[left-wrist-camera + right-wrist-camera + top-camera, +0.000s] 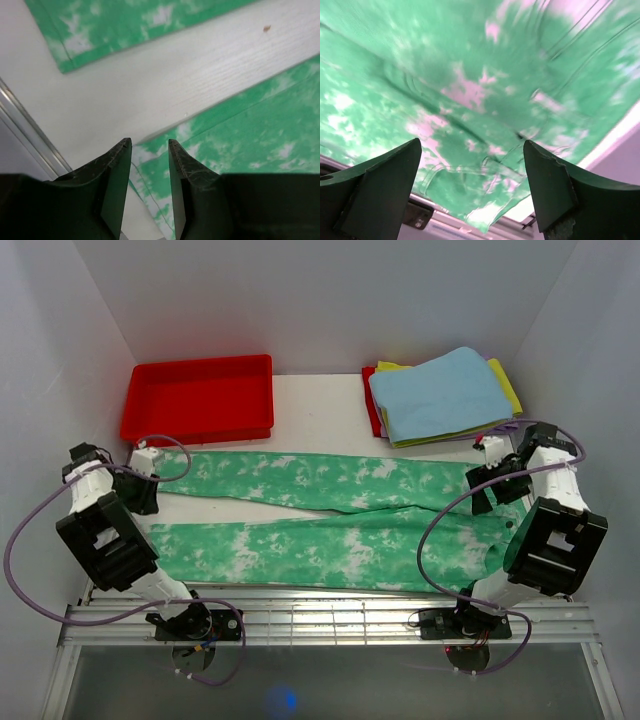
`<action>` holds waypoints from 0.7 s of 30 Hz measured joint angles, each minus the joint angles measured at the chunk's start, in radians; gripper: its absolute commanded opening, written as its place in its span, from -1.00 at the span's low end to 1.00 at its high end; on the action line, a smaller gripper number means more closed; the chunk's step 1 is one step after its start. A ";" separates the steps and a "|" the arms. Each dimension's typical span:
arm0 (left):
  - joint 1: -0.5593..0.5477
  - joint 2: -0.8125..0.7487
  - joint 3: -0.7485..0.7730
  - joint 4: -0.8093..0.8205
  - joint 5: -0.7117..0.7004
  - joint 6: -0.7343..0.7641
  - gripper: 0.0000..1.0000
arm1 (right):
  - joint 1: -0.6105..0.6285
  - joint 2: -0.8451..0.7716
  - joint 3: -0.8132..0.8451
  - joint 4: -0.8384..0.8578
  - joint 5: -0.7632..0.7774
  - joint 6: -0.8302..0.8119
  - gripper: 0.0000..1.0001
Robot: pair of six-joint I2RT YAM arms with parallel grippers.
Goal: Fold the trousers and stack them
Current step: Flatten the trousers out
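The trousers [330,515] lie flat on the table just nearer than the tray [197,428]. Their legs reach toward the tray's side, splayed in a V, and the waist lies well to the tray's right. The left gripper [150,142] hovers over a leg hem by the tray's near left corner, jaws narrowly apart with nothing between them. The right gripper [472,145] hangs over the waist, far from the tray, jaws wide and empty.

The risk, as I judge it, is that with so slim a gap the left jaws could skid over the hem or nip only the top layer, dragging the fold crooked (the splayed legs would not help). The wide right jaws might bunch the waistband.
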 measured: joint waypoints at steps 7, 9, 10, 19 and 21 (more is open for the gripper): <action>-0.124 0.031 0.209 0.076 0.092 -0.237 -0.12 | 0.042 0.075 0.232 -0.001 -0.085 0.080 0.32; -0.183 0.073 0.251 0.139 0.093 -0.318 -0.14 | 0.064 0.148 0.278 0.033 -0.089 0.116 0.21; -0.214 0.103 0.272 0.159 0.093 -0.357 -0.14 | 0.076 0.198 0.297 0.048 -0.090 0.142 0.19; -0.335 0.339 0.295 0.306 0.011 -0.553 -0.24 | 0.129 0.393 0.311 0.151 -0.040 0.220 0.15; -0.330 0.343 0.254 0.321 -0.021 -0.553 -0.31 | 0.135 0.391 0.282 0.175 -0.015 0.208 0.13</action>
